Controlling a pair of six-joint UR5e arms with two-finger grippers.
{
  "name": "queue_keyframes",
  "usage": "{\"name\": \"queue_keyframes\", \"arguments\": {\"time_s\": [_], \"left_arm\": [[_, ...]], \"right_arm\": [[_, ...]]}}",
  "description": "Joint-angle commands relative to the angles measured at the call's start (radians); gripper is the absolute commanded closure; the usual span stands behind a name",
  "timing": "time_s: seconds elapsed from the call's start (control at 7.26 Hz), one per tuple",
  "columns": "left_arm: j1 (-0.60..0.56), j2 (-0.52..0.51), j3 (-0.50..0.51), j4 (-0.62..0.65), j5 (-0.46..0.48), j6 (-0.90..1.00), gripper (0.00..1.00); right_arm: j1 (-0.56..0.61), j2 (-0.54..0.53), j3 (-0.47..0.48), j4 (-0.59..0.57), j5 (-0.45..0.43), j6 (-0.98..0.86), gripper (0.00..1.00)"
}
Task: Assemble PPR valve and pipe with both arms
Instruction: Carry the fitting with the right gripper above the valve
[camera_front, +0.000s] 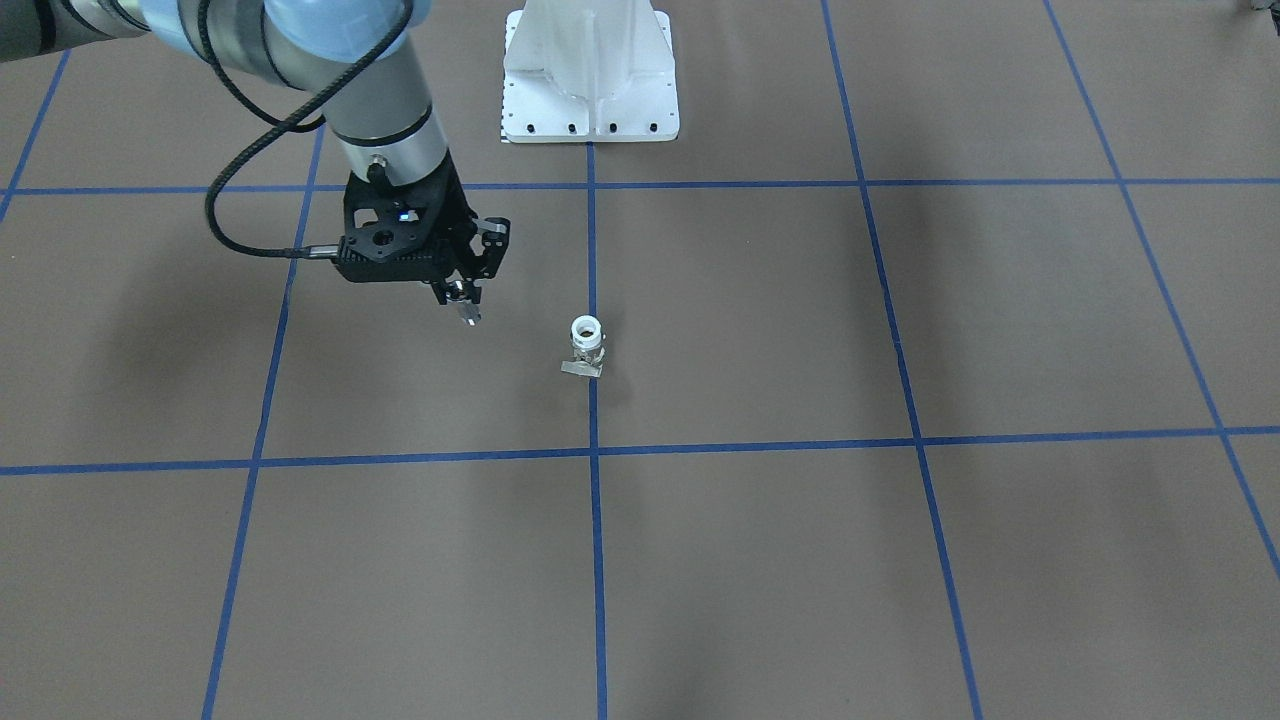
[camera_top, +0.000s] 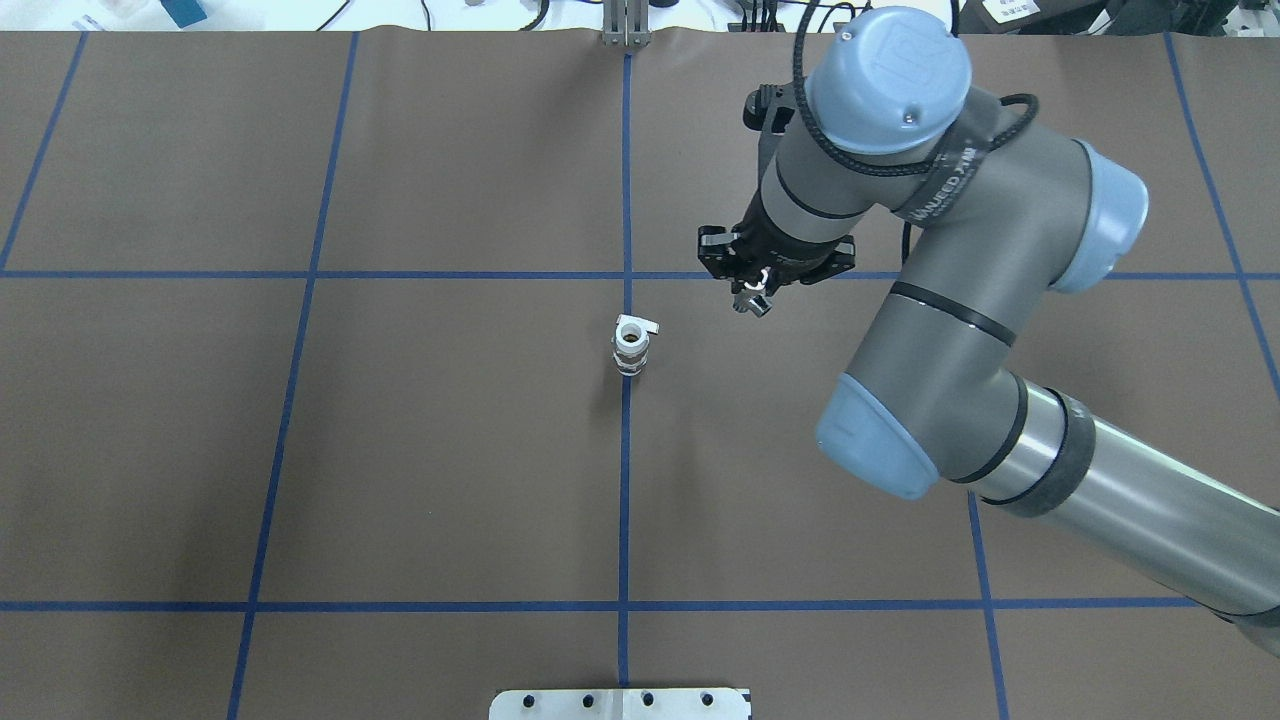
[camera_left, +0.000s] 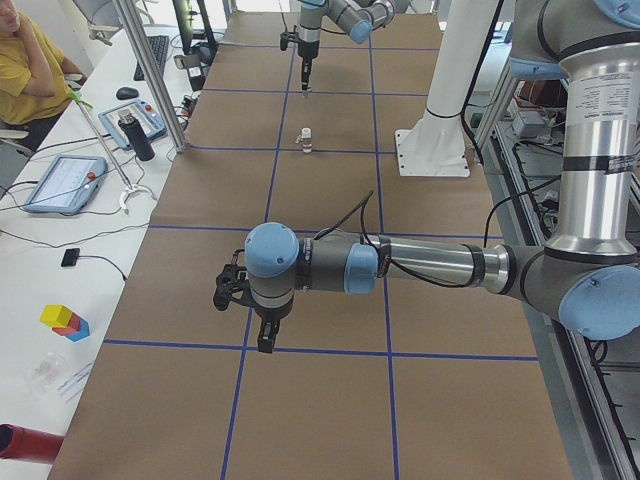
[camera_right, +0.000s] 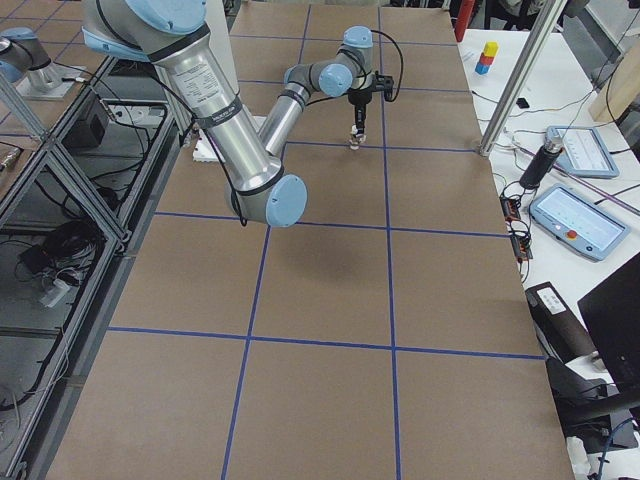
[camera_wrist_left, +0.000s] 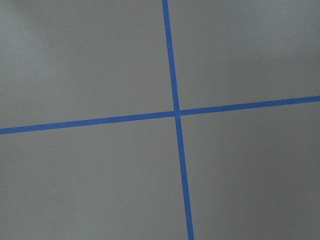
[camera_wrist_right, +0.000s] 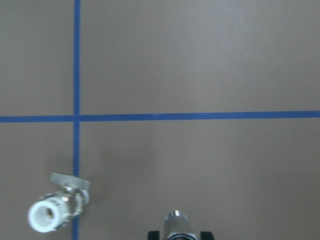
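Note:
The PPR valve (camera_front: 586, 345) stands upright on the brown table on a blue tape line, white collar up and flat tab at its base; it also shows in the overhead view (camera_top: 631, 345) and low left in the right wrist view (camera_wrist_right: 57, 205). My right gripper (camera_front: 460, 298) (camera_top: 750, 290) is shut on the pipe (camera_front: 467, 313) (camera_top: 757, 303) (camera_wrist_right: 176, 225), holding it end-down above the table, beside the valve and apart from it. My left gripper (camera_left: 265, 338) shows only in the exterior left view, far from the valve; I cannot tell whether it is open.
The white bolted pedestal (camera_front: 590, 80) (camera_top: 620, 703) stands at the robot's side of the table. Blue tape lines (camera_wrist_left: 175, 112) grid the table. A side desk with tablets (camera_left: 65, 180) and a seated person (camera_left: 25, 70) lies beyond the table's far edge.

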Motion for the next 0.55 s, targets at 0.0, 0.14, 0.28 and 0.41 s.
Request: {"name": "queue_keyframes", "arguments": {"time_s": [0.0,0.14,0.28,0.41], "left_arm": [[0.0,0.014,-0.005,-0.012,0.0,0.002,0.0],[0.0,0.028,-0.006,-0.031,0.0,0.001,0.0],[0.0,0.029,-0.006,-0.042,0.0,-0.001,0.0],[0.0,0.029,-0.005,-0.042,0.0,-0.001,0.0]], "right_arm": [[-0.087,0.112,-0.079,-0.054,-0.091,0.043,1.0],[-0.099,0.168,-0.148,-0.058,-0.094,0.081,1.0],[-0.107,0.233,-0.228,-0.058,-0.098,0.088,1.0],[-0.113,0.255,-0.259,-0.058,-0.109,0.088,1.0]]}}
